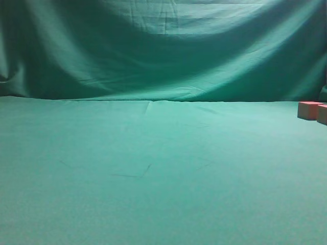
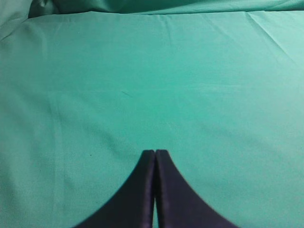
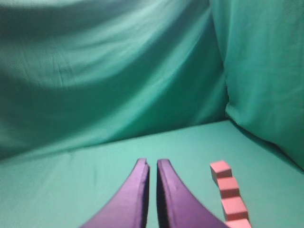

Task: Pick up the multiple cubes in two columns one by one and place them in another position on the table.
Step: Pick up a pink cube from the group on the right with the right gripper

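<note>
The cubes (image 3: 229,194) lie in a touching row at the table's (image 1: 153,168) far right edge (ready for single picks), the nearly closed, empty right gripper (image 3: 153,166) just beside them, the left gripper (image 2: 155,153) closed and empty over bare cloth.

Row of cubes (image 1: 309,109) at table's (image 1: 153,168) right edge

Dim, soft-focus views; green cast, brighter glow overhead, shadowed backdrop (image 1: 163,51) folds

surface: green-cloth table (image 1: 153,168) | on it: pink cubes (image 3: 229,187) in a row, right side
</note>
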You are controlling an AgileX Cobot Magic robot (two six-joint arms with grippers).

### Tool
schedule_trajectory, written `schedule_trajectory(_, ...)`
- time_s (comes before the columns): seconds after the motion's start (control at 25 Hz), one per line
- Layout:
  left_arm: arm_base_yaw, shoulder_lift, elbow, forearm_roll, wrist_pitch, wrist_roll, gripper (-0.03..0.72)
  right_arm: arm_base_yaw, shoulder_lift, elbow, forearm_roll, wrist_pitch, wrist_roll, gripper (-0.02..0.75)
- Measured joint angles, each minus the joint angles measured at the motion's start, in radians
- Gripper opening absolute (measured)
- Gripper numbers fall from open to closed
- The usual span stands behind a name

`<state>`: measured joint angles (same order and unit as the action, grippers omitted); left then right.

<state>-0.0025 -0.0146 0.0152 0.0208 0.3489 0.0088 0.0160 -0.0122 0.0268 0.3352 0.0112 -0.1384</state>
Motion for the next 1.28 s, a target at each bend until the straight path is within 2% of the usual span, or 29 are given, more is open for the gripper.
schedule_trajectory(0.16,0.0,0.0,0.0,0.0,0.0,0.0,0.0,0.0,0.0,0.0,0.066,-0.066,0.028,0.047)
schedule_trajectory(0.28,0.0,0.0,0.0,0.0,0.0,0.0,0.0,0.0,0.0,-0.018,0.069,-0.032,0.03,0.047)
schedule_trajectory(0.56,0.0,0.0,0.0,0.0,0.0,0.0,0.0,0.0,0.101,-0.276,-0.006,0.313,-0.064,0.047)
schedule_trajectory(0.96,0.0,0.0,0.0,0.0,0.0,0.0,0.0,0.0,0.441,-0.557,-0.033,0.646,-0.107,0.047)
schedule_trajectory(1.28,0.0,0.0,0.0,0.0,0.0,0.0,0.0,0.0,0.748,-0.705,-0.179,0.981,-0.06,0.047)
